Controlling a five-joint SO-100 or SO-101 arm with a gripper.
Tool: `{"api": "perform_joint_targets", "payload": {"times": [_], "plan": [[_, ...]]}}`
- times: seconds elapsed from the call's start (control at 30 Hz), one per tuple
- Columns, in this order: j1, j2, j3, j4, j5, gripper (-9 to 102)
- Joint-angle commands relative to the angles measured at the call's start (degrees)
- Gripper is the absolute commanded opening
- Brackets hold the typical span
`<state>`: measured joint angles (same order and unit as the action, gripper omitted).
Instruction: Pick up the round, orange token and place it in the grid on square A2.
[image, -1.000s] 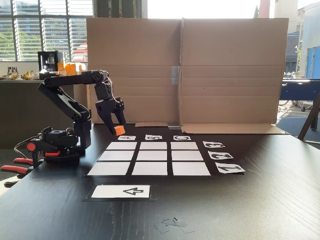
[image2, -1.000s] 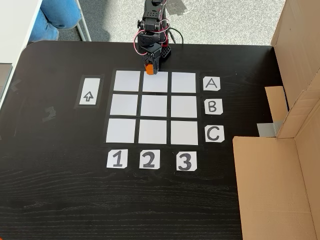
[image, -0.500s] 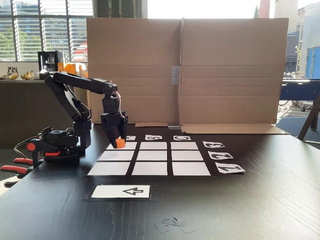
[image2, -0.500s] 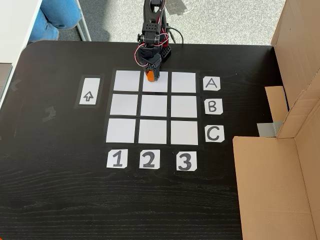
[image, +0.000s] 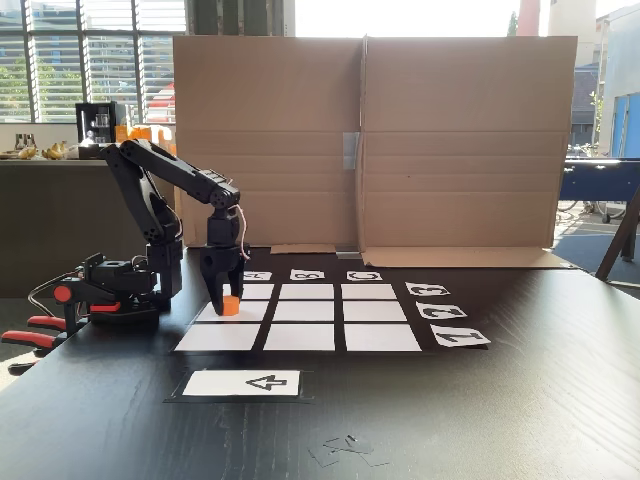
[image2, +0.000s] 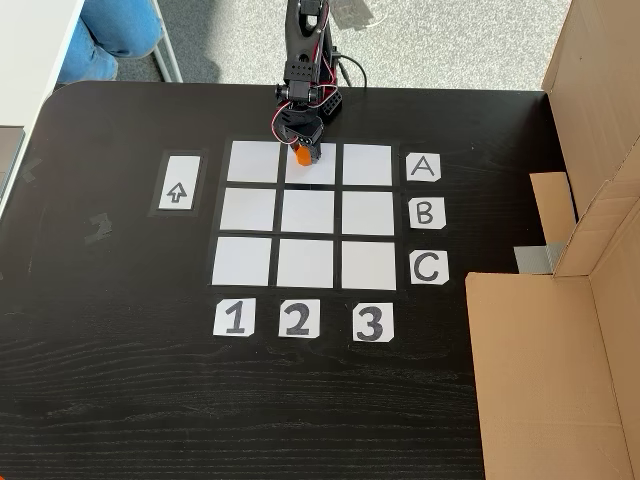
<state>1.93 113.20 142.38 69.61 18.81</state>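
The grid (image2: 308, 214) lies flat on the black table (image2: 120, 380). Over its square A2 (image2: 322, 172), my gripper (image: 229, 305) points straight down, fingers clamped on the orange token (image: 230, 305), which sits low on that cell.

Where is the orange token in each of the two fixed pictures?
Side-on fixed view: the token sits left of centre, on the grid's left column, between the gripper's fingers.
Top-down fixed view: the token is in the top row, middle cell.
Shared landmark: the arrow card.
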Motion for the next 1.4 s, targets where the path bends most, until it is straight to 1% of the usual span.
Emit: {"api": "perform_joint_targets", "payload": {"times": [0.0, 0.03, 0.1, 0.17, 0.2, 0.37, 0.57, 0.77, 0.87, 0.97, 1.1, 1.37], "plan": [[1.2, -0.4, 1.2, -1.5, -0.4, 21], [1.8, -0.2, 1.9, -2.0, -0.5, 30], [1.9, 0.0, 2.6, -2.2, -1.5, 33], [2.0, 0.4, 2.9, -2.3, -1.8, 39], [1.9, 0.7, 3.1, -2.3, -3.0, 40], [0.9, 1.3, 3.3, -2.5, -4.7, 40], [1.2, 1.9, 2.3, -6.7, -4.5, 40], [1.8, 4.0, 0.6, -7.6, -4.5, 41], [2.3, 4.9, -1.0, -8.2, -4.4, 43], [3.8, 5.5, -4.0, -8.8, -4.4, 43], [6.2, 6.6, -9.6, -9.0, -3.6, 56], [11.2, 10.0, -22.1, -9.0, -3.4, 55]]}}
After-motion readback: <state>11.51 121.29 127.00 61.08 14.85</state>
